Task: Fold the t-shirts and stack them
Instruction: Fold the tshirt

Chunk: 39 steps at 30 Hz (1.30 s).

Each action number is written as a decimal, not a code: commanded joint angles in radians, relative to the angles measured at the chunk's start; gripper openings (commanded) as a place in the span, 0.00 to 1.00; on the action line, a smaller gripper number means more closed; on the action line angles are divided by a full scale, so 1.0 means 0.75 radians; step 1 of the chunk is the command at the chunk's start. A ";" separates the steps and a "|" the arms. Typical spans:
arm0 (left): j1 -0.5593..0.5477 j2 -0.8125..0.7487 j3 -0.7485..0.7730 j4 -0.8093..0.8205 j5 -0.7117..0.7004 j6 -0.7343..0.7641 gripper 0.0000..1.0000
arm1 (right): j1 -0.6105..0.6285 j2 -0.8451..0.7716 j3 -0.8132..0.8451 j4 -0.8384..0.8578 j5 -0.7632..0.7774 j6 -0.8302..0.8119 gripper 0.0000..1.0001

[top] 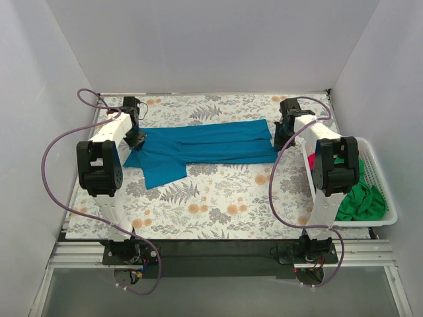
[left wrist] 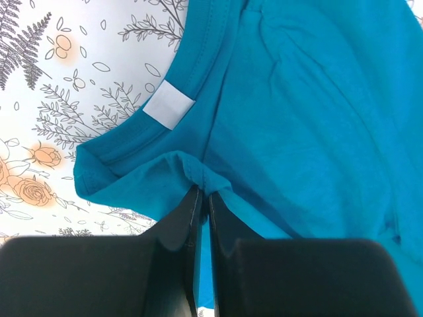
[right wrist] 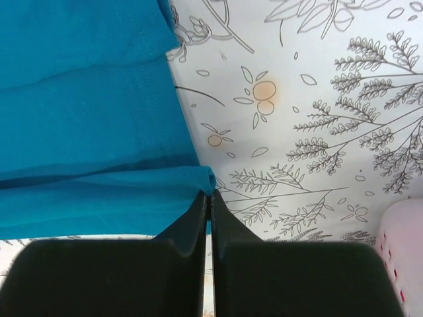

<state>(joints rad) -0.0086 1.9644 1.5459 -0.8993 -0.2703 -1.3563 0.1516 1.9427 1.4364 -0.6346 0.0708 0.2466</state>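
1. Teal-blue t-shirt (top: 205, 148): one item, laid flat and stretched lengthwise across the far half of the bench (top: 218, 214). The collar end points toward the left edge and the hem end toward the right edge. One sleeve spreads toward the near edge on the left side.
2. Left gripper (left wrist: 203, 198): jaws drawn narrow, pinching a fold of the teal fabric just beside the collar (a white label (left wrist: 168, 105) shows inside the neckline).
3. Right gripper (right wrist: 208, 197): jaws drawn narrow, pinching the hem corner of the same shirt on the bench's right side.
4. Basket (top: 382, 173): white, slatted, set along the right edge of the bench.
5. Green t-shirt (top: 360, 201): crumpled in the basket's near end.
6. Red-magenta t-shirt (top: 310, 160): in the basket, only a small patch visible behind the right arm.
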 commanded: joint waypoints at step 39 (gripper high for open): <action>0.003 -0.446 -0.322 0.068 0.008 -0.036 0.85 | 0.111 -0.179 0.075 0.177 -0.304 -0.071 0.64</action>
<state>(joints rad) -0.0082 1.7576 1.3781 -0.8402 -0.2932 -1.3834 0.1902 1.8999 1.5276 -0.5739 -0.0643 0.2241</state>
